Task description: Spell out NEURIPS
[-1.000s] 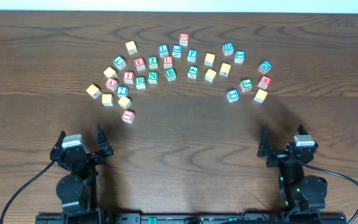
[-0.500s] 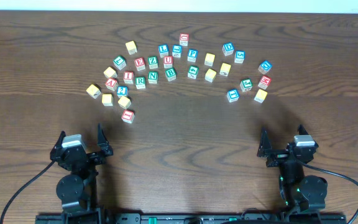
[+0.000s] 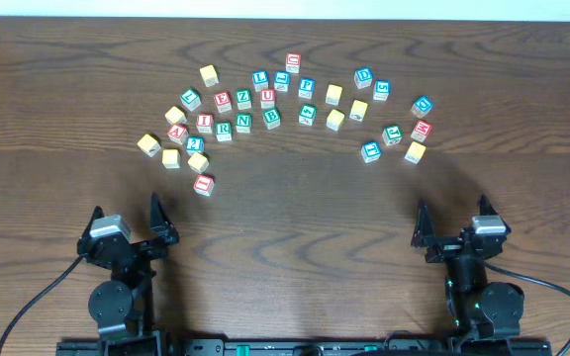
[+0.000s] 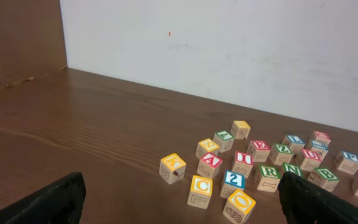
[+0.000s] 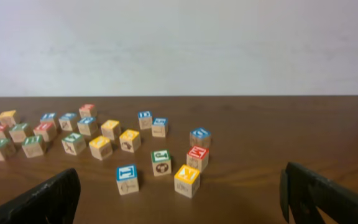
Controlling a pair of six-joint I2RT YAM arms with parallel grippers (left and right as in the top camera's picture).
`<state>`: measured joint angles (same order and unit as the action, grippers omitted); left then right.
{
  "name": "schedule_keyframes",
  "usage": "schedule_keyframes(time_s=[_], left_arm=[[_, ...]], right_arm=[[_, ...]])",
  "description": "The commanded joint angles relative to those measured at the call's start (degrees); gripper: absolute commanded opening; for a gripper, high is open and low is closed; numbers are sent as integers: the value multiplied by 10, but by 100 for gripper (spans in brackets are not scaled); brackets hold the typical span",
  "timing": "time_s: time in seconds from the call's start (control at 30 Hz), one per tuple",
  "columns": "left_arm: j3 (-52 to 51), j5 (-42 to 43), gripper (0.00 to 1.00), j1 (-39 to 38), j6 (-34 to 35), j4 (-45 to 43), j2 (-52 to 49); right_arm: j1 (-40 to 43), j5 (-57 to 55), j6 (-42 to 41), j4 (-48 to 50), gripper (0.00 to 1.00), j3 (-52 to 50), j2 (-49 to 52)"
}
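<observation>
NEURIPS cubes point(image 3: 243, 122) lay mixed among other letter cubes point(image 3: 272, 118) in a loose arc across the far half of the table point(image 3: 305, 227), not yet in any row. I judged that no letter had been placed, and that the bare wood between the arc and my arms was the room left for the word. Both arms sat at the near edge. My left gripper point(image 3: 126, 210) had its jaws spread wide and held nothing; my right gripper point(image 3: 453, 210) was likewise wide and empty. Every cube lay well apart from both, out ahead of them. The needed letters clustered in the left part of the arc, nearer my left gripper: red E point(image 3: 223, 100), U point(image 3: 267, 97), blue P point(image 3: 306, 87), red I point(image 3: 205, 123), green R point(image 3: 224, 130) and green N point(image 3: 243, 122). I could not tell which cube carried the S
</observation>
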<state>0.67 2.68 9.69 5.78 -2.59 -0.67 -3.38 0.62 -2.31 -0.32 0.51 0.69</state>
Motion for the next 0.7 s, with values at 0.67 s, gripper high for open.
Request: schedule_keyframes(time_s=[0.67], left_arm=[[403, 44, 98, 1, -5, 176, -401]], right_arm=[[5, 28, 7, -78, 99, 214, 195]])
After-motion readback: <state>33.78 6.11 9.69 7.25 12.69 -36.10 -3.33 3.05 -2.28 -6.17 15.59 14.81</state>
